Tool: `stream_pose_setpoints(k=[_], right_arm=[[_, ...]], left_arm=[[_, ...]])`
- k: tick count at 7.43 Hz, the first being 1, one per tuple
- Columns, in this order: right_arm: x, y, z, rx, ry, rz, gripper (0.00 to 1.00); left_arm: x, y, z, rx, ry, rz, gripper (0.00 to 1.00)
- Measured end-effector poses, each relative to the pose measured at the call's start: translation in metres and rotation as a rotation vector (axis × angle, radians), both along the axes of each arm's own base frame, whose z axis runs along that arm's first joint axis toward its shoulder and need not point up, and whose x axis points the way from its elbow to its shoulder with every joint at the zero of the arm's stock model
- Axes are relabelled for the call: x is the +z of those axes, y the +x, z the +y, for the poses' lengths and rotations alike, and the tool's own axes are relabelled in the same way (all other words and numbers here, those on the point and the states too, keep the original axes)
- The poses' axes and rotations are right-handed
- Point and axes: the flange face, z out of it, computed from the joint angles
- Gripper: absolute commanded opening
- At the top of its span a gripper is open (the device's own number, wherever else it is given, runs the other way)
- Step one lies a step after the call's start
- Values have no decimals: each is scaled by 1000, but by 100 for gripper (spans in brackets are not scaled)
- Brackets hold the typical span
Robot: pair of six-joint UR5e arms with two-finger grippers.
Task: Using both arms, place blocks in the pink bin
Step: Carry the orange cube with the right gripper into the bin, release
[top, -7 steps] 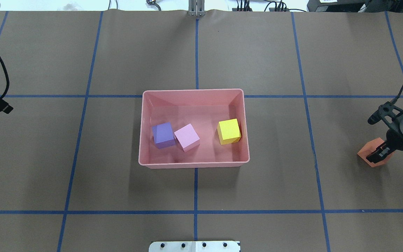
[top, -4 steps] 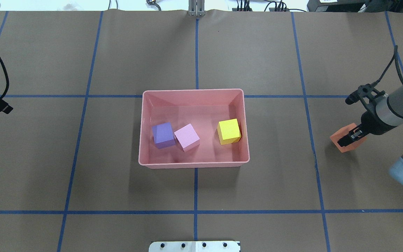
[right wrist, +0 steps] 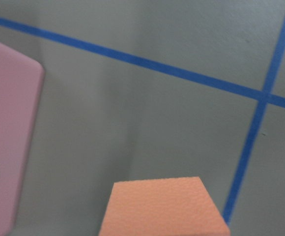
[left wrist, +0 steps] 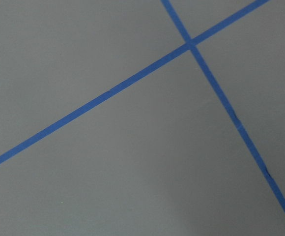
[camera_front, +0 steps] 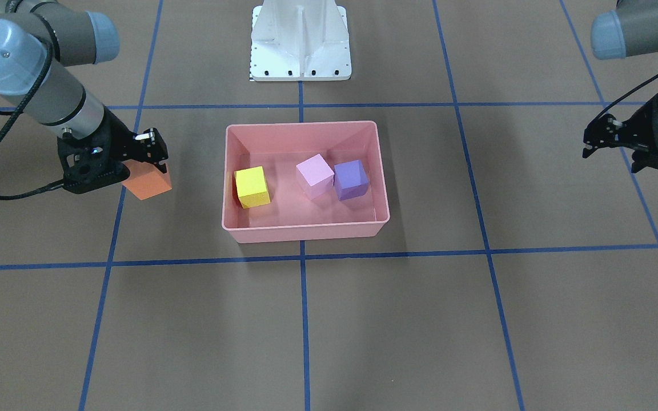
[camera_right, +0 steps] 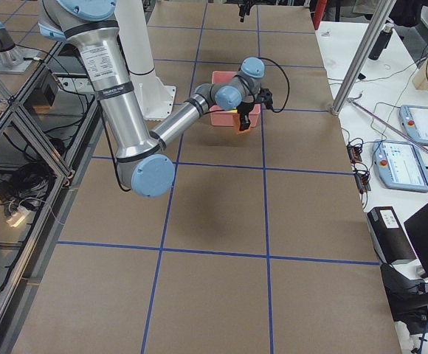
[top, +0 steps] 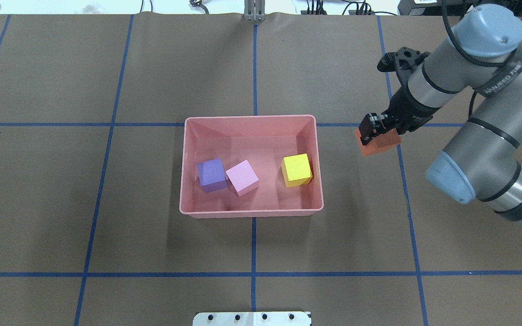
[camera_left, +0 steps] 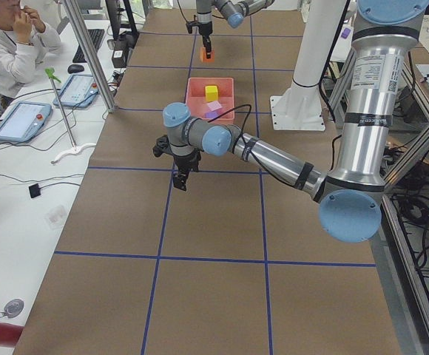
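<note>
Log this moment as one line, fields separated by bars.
right gripper: shut on orange block, outside pink bin | left gripper: no block | in bin: yellow block, pink block, purple block

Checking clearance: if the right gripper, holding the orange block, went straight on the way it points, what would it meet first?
Most likely the table's brown paper: the right gripper points steeply down with the orange block, beside the pink bin, not over it. Exact tilt is unclear.
</note>
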Motion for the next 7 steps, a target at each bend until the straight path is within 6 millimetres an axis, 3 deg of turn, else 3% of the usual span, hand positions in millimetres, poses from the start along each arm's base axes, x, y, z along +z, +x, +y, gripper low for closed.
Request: stream_pose_setpoints(k=[2, 3, 4, 6, 7], right_arm=[[-83, -38, 11, 63, -92, -11, 0], [-110, -71, 20, 89, -117, -2, 10], [-132, -105, 28, 118, -134, 12, 99], [-153, -151, 44, 158, -129, 38, 99], [-155, -160, 47, 168, -115, 45, 99]], left_arm=[[36, -53, -16, -86, -48, -23, 100], [45, -67, -19, -99, -53, -27, 100], [50, -73, -20, -105, -57, -29, 100], [56, -75, -20, -108, -68, -31, 100], [58, -74, -21, -107, -73, -31, 100]])
